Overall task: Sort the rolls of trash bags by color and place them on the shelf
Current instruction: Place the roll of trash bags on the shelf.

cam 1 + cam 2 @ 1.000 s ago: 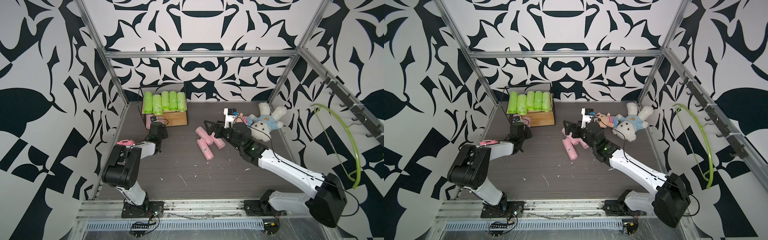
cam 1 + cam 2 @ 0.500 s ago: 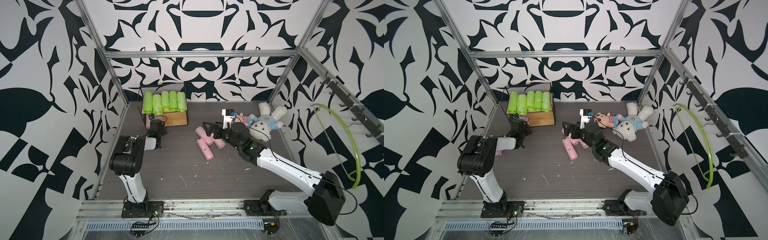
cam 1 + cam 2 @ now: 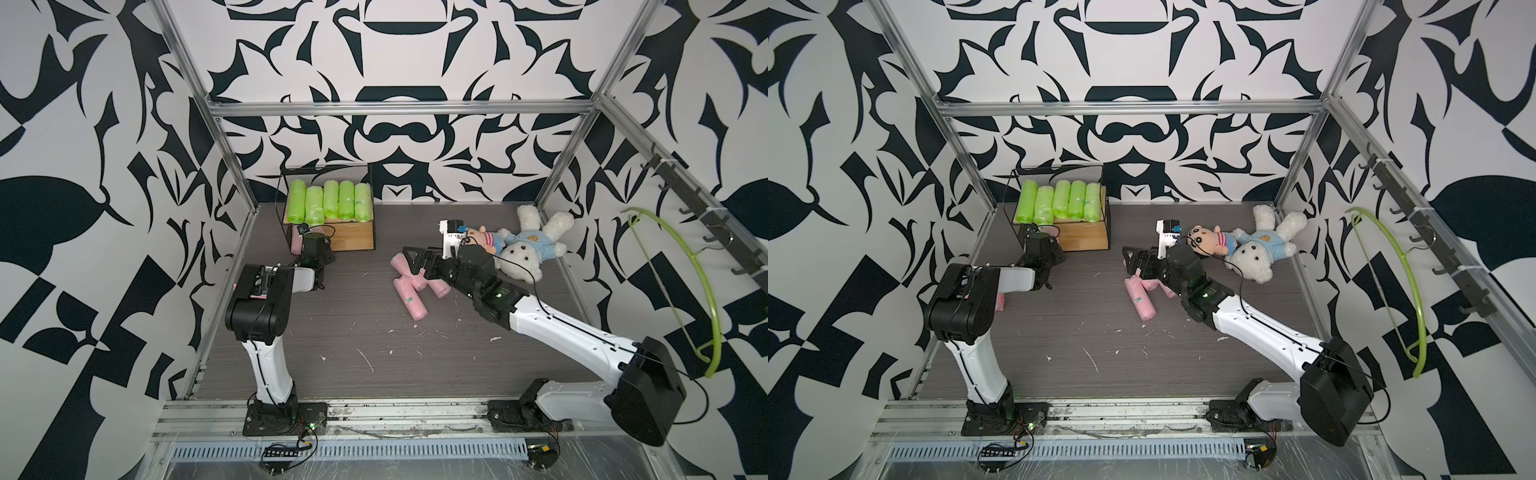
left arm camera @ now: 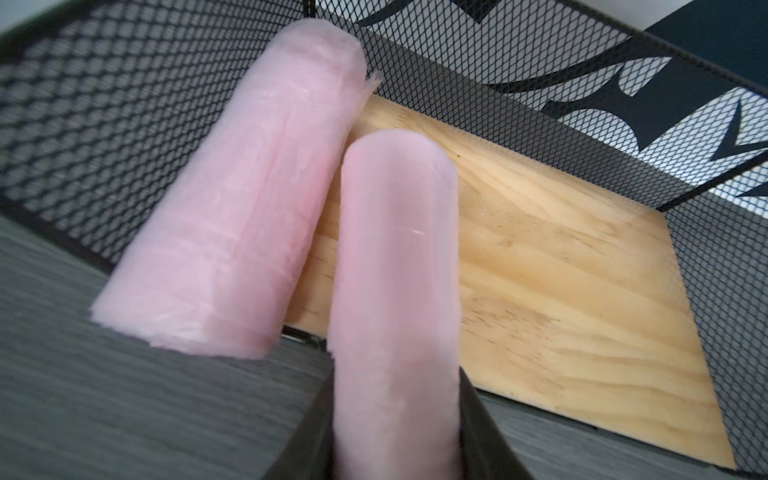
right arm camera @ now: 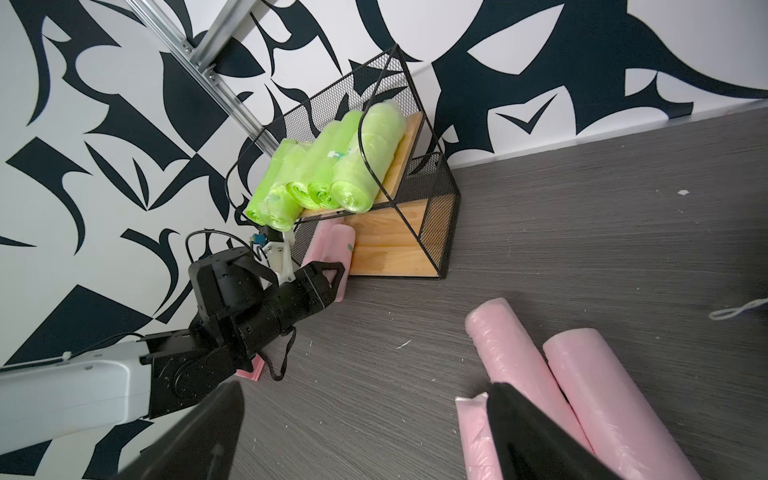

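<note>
Several lime-green rolls [image 3: 330, 200] lie side by side on the upper board of the shelf [image 3: 357, 243], also seen as the green rolls [image 5: 332, 174] in the right wrist view. My left gripper [image 5: 328, 274] is shut on a pink roll [image 4: 395, 291], whose far end is over the lower board [image 4: 561, 270]. Another pink roll [image 4: 249, 208] lies beside it against the mesh wall. Three pink rolls [image 3: 409, 297] [image 3: 404, 268] [image 3: 438, 287] lie mid-floor. My right gripper [image 3: 415, 259] [image 5: 365, 415] hovers open over them, one finger [image 5: 536, 436] above a roll [image 5: 519, 365].
A white plush bear [image 3: 528, 245] and a small doll [image 3: 484, 239] lie at the back right. A green hanger [image 3: 681, 286] hangs on the right wall. A flat pink object [image 3: 999, 301] lies under my left arm. White scraps dot the floor.
My left arm has raised its elbow and pushed the held pink roll forward into the shelf's lower tier. The right gripper has stayed over the floor rolls, almost still.
</note>
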Robot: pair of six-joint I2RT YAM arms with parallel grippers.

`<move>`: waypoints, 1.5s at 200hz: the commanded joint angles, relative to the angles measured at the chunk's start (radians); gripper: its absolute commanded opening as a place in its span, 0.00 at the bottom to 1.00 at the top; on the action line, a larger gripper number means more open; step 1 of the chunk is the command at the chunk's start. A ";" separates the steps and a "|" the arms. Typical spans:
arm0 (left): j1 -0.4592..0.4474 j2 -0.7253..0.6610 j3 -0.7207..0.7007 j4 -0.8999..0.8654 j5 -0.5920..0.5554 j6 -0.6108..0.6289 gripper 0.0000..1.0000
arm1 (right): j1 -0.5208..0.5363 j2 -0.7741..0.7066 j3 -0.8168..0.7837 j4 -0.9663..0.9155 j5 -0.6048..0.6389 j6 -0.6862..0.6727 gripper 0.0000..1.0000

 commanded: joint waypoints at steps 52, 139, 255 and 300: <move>0.006 -0.110 -0.098 0.025 -0.013 -0.077 0.63 | -0.002 0.003 0.028 0.046 -0.027 0.025 0.96; 0.006 -0.239 -0.189 -0.054 0.002 -0.180 0.74 | 0.009 -0.002 0.020 0.044 -0.024 0.029 0.96; 0.007 -0.360 -0.345 -0.053 0.183 -0.329 0.59 | 0.014 0.012 -0.009 0.061 -0.043 0.038 0.95; 0.007 -0.282 -0.307 0.008 0.167 -0.348 0.48 | 0.014 -0.005 -0.015 0.047 -0.037 0.036 0.95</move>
